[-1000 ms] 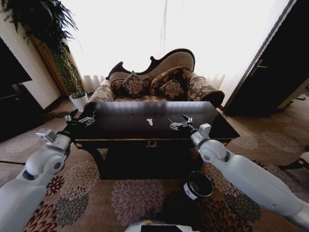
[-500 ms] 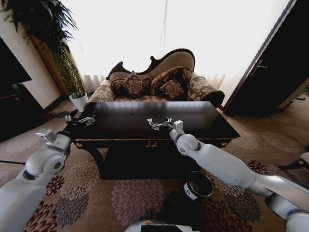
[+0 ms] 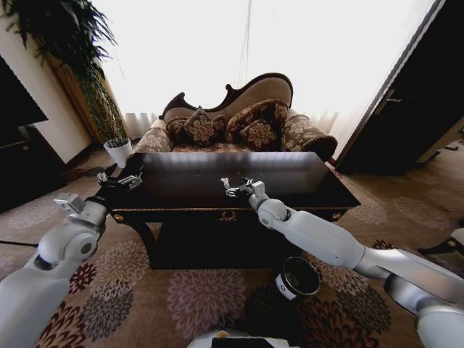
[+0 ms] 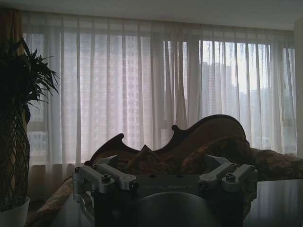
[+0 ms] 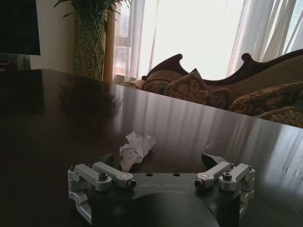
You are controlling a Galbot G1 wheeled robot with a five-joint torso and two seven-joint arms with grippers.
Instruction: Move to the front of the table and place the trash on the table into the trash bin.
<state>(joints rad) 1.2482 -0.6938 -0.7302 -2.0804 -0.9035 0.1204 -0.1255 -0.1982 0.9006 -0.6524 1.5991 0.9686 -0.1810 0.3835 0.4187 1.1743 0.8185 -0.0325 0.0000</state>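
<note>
The dark glossy table (image 3: 181, 174) stands right in front of me. One crumpled white paper wad (image 5: 135, 149) of trash lies on the table (image 5: 57, 109) top just ahead of my right gripper (image 5: 158, 158), between its open fingers and closer to one of them. In the head view my right gripper (image 3: 233, 187) reaches over the table's middle and covers the wad. My left gripper (image 3: 119, 177) hovers open at the table's left front corner with nothing in it, as the left wrist view (image 4: 162, 161) also shows. The black trash bin (image 3: 297, 278) stands on the carpet below the table's front right.
A patterned sofa (image 3: 232, 116) with cushions stands behind the table. A white plant pot (image 3: 118, 151) with a tall plant is at the back left. A dark cabinet (image 3: 22, 145) is on the left, and a dark door (image 3: 406, 109) on the right.
My right arm has swung left from the table's right part to its middle, bringing the open gripper up to the paper wad. The left arm has stayed put.
</note>
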